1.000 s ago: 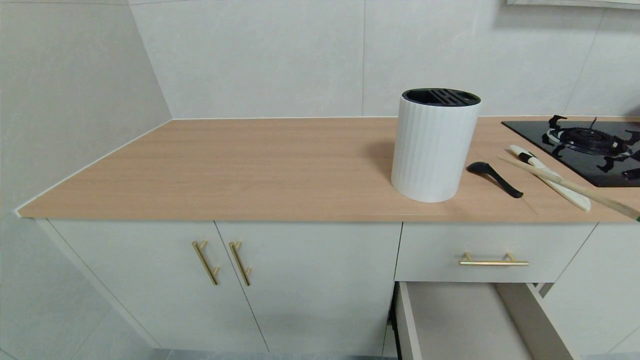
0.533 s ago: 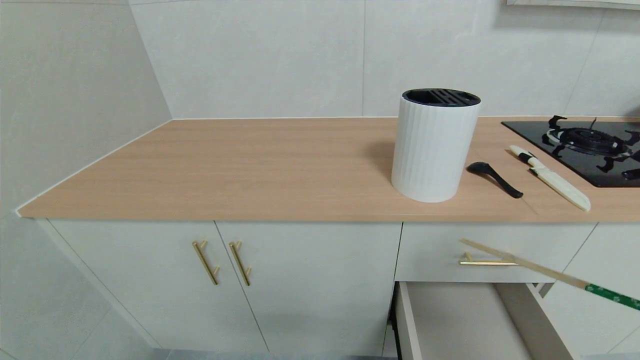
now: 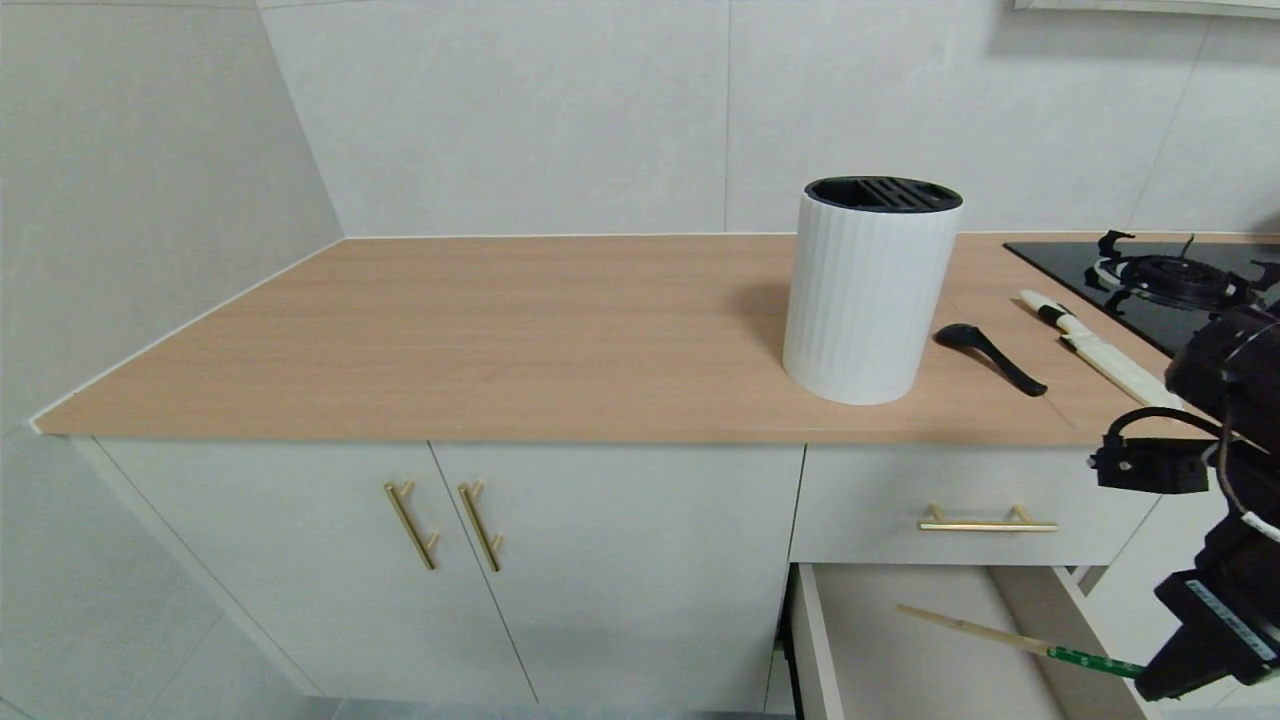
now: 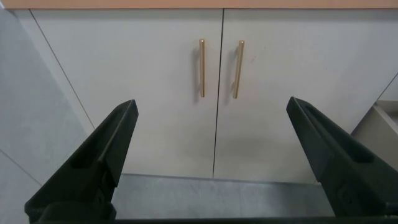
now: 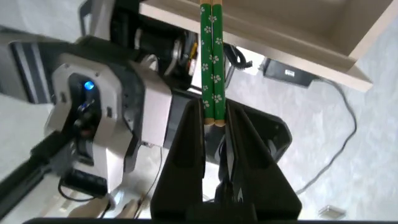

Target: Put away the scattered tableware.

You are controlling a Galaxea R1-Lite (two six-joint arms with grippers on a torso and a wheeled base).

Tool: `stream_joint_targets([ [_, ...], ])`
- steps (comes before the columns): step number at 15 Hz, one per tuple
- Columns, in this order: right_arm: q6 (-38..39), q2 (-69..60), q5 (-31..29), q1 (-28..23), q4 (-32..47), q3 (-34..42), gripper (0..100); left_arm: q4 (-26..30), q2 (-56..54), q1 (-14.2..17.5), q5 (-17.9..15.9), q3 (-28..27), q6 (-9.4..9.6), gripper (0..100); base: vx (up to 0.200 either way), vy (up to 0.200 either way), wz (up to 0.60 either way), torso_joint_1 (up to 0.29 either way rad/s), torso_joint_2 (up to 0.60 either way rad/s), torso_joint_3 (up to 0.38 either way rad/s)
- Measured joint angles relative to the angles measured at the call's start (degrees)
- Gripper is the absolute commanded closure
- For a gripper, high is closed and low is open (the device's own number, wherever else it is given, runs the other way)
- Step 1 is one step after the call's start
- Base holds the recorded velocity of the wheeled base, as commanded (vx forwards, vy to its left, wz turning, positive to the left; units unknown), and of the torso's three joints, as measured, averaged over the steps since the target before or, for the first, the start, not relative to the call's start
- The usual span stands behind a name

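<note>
Over the open drawer (image 3: 812, 640), your right gripper (image 3: 1150, 675) is clamped on the green-ended chopsticks (image 3: 1000, 635), which slant across the drawer's inside. On the counter above the drawer you have a black spoon (image 3: 990, 358) and a knife (image 3: 1100, 360) beside the white holder (image 3: 865, 300). Your left gripper (image 4: 211, 107) is spread wide, facing the cabinet doors (image 4: 217, 124) left of the drawer.

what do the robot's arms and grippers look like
Both grippers are black. The left gripper has broad wedge-shaped fingers; the right gripper has tapered ones. The right arm carries a looped black cable and a white ruled strip.
</note>
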Motion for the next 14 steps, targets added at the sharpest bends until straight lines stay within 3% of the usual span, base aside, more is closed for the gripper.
stream_joint_targets([
  [3,4.07,3.89,-4.62,-0.05,-8.20,3.80,100,0.00,0.00,0.00,0.01,0.00,0.00,0,0.000,0.000,0.00,0.000,0.00,0.000],
  [6,5.94,8.17,-5.25,0.00,-13.14,5.51,100,0.00,0.00,-0.04,0.01,0.00,0.00,0,0.000,0.000,0.00,0.000,0.00,0.000],
  [14,9.34,12.14,-5.33,0.04,-17.71,5.95,100,-0.09,0.00,0.00,0.01,0.00,0.02,0,0.000,0.000,0.00,-0.008,0.02,0.013],
])
